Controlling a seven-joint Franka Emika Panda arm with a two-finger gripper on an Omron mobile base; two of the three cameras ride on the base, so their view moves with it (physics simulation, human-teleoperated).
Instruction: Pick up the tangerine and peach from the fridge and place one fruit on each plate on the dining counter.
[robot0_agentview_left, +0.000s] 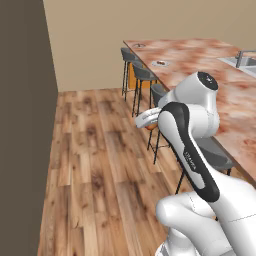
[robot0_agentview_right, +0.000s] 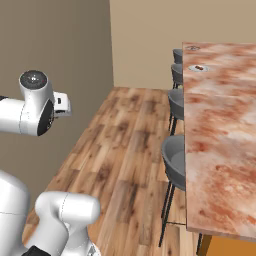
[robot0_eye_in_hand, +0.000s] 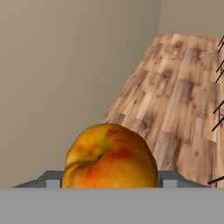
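Between the two dark finger tips at the bottom of the hand view sits the peach (robot0_eye_in_hand: 109, 156), red-orange with a yellow patch and a crease down its face, clamped by the gripper (robot0_eye_in_hand: 109, 180) whose jaws stand on either side of it. Beyond the fruit lie a plain beige wall and a wooden plank floor (robot0_eye_in_hand: 175, 96), with thin dark stool legs at the right edge. From the left base view, the white arm (robot0_agentview_left: 192, 150) is folded up beside the dining counter (robot0_agentview_left: 220, 85), and a sliver of orange shows at the hand, just in front of a grey stool (robot0_agentview_left: 145, 75). Two small ringed plates (robot0_agentview_left: 161, 63) rest on the pink-brown marbled top, well apart from the hand, one near the far end and one closer. A sink (robot0_agentview_left: 242, 60) is set into the counter at the far right.
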